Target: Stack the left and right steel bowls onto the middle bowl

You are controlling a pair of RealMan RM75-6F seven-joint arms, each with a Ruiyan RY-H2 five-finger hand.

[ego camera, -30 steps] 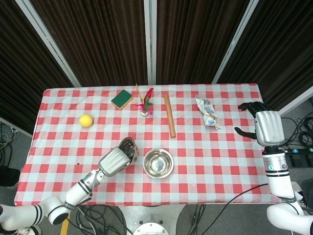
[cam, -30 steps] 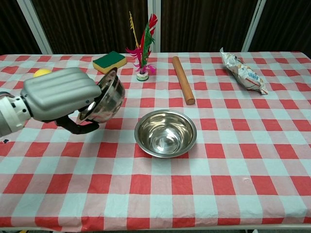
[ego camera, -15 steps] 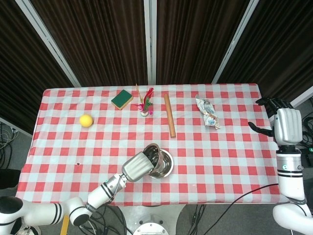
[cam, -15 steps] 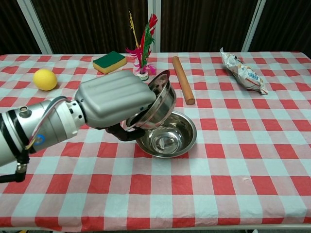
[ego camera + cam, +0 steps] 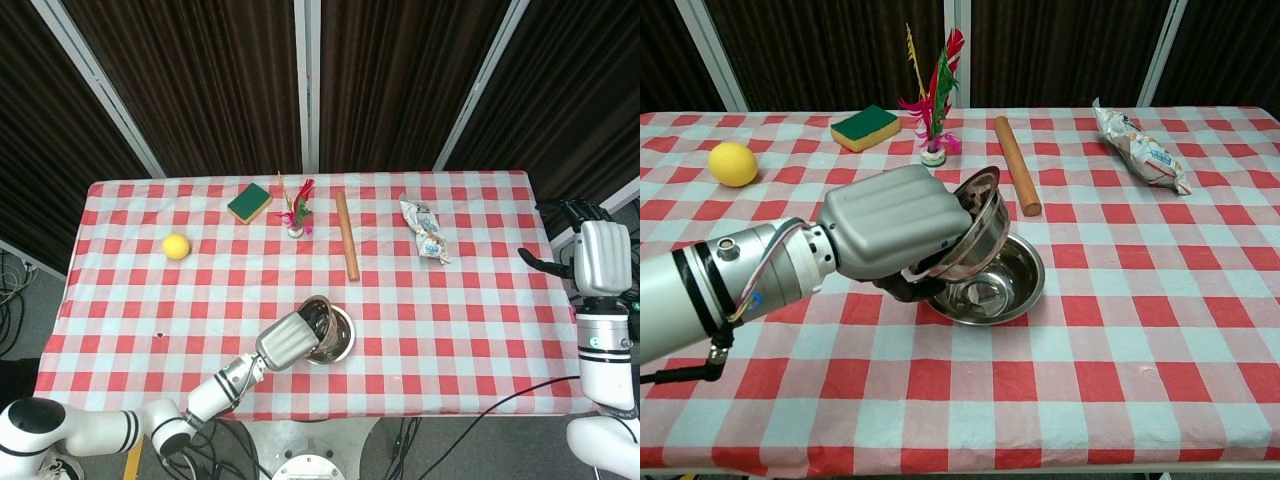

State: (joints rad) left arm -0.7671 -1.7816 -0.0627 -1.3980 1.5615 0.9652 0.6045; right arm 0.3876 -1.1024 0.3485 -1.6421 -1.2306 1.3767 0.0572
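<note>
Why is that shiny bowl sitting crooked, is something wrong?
Only the held bowl looks askew: the left hand holds it steeply tilted, its lower edge dipping into the middle bowl, not nested flat. Nothing looks spilled or damaged.

The left robot hand (image 5: 895, 230) holds a tilted steel bowl (image 5: 975, 232) over the middle bowl (image 5: 1010, 285).

The tablecloth (image 5: 1120, 400) is checked in red and white, and the curtains (image 5: 410, 80) behind are dark brown between pale grey posts. On it lie a yellow lemon (image 5: 732, 163), a green sponge (image 5: 865, 127) with a yellow underside, a tan wooden rolling pin (image 5: 1016, 177), a shuttlecock (image 5: 932, 95) with red, pink, green and yellow feathers, and a white-and-blue printed packet (image 5: 1137, 144). Both steel bowls (image 5: 985, 275) are shiny silver, and the left hand (image 5: 895, 228) and right hand (image 5: 603, 255) are matte grey with black fingers.
</note>
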